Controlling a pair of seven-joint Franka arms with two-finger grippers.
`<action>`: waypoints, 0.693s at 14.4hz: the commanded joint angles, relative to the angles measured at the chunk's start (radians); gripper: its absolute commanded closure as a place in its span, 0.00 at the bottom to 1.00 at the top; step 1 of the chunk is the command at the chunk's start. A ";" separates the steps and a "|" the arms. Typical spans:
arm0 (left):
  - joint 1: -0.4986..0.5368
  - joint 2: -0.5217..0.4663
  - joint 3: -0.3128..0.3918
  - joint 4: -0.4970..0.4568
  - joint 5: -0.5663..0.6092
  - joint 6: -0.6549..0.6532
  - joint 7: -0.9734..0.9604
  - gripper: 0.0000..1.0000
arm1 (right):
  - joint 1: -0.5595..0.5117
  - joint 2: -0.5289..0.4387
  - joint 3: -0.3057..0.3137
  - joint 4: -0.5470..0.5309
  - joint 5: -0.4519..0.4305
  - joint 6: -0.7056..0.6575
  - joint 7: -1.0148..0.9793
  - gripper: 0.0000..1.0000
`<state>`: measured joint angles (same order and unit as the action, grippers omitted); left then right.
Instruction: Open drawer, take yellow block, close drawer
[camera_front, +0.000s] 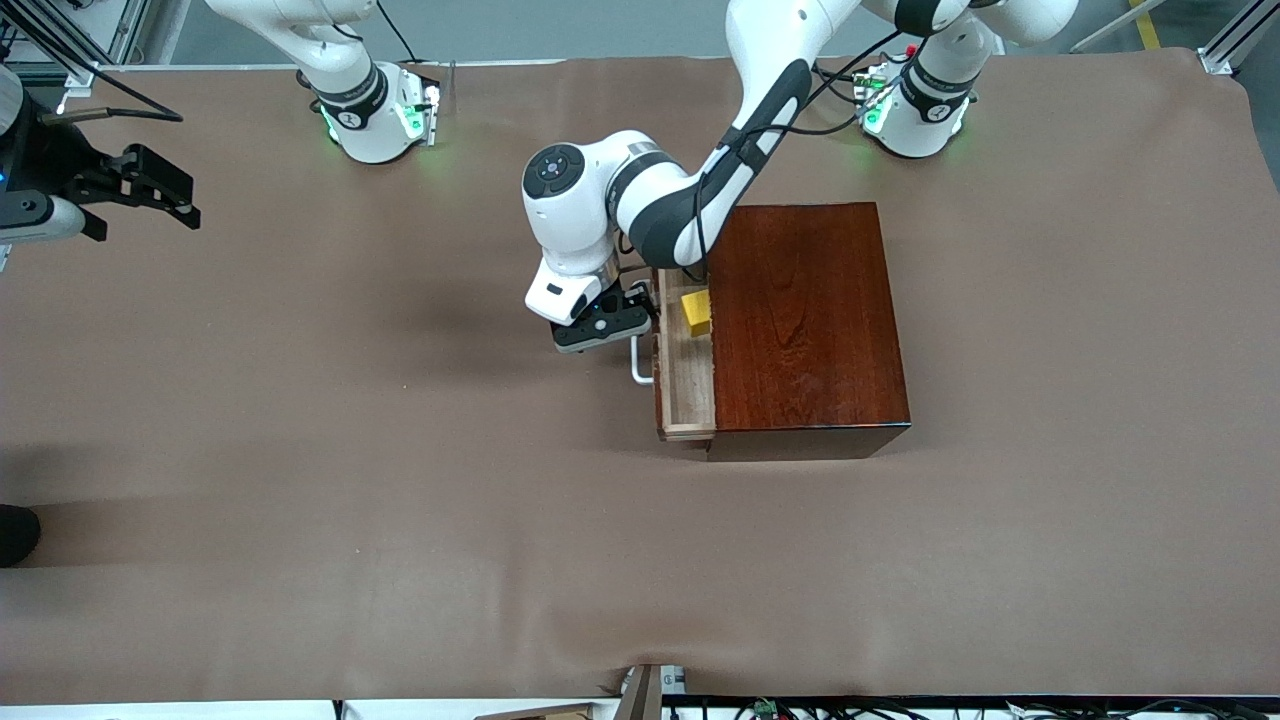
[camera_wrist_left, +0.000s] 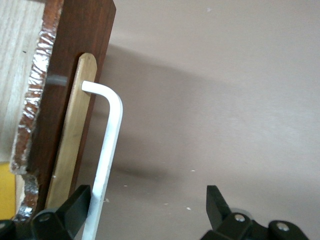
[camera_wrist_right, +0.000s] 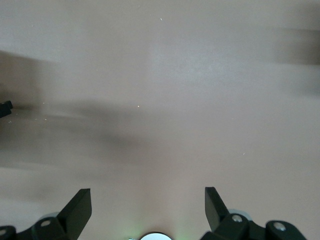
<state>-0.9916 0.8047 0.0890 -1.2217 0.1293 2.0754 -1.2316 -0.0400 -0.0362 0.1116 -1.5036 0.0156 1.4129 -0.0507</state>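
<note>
The brown-covered table lies bare along the edge nearest the front camera. Farther in stands the dark reddish-brown wooden box, toward the left arm's end of the table. Its drawer is pulled partway out toward the right arm's end, showing a strip of pale wood inside and a foil-like lining along the front panel in the left wrist view. The yellow block sits in the drawer — in the part farther from the front camera, right at the box's opening. The white handle juts from the drawer front, and the left wrist view shows it as a bent bar fixed over a light wooden strip. The left hand is low beside the drawer front at the handle's end farther from the camera; its fingers are spread apart, one just beside the bar, holding nothing. The left arm reaches in from its base over the box. The right hand waits over the table at the right arm's end, well apart from the box — its fingers wide apart and empty.
</note>
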 joint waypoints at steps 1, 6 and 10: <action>-0.024 0.050 -0.034 0.062 -0.043 0.212 -0.068 0.00 | -0.021 0.012 0.006 0.023 0.018 -0.011 0.000 0.00; -0.027 0.044 -0.029 0.062 -0.043 0.235 -0.078 0.00 | -0.021 0.015 0.008 0.025 0.014 -0.011 -0.003 0.00; -0.025 0.041 -0.025 0.051 -0.037 0.222 -0.077 0.00 | -0.015 0.015 0.008 0.023 0.003 -0.011 -0.003 0.00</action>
<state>-1.0127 0.8245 0.0594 -1.2123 0.1020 2.2865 -1.2960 -0.0439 -0.0334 0.1099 -1.5036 0.0162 1.4129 -0.0509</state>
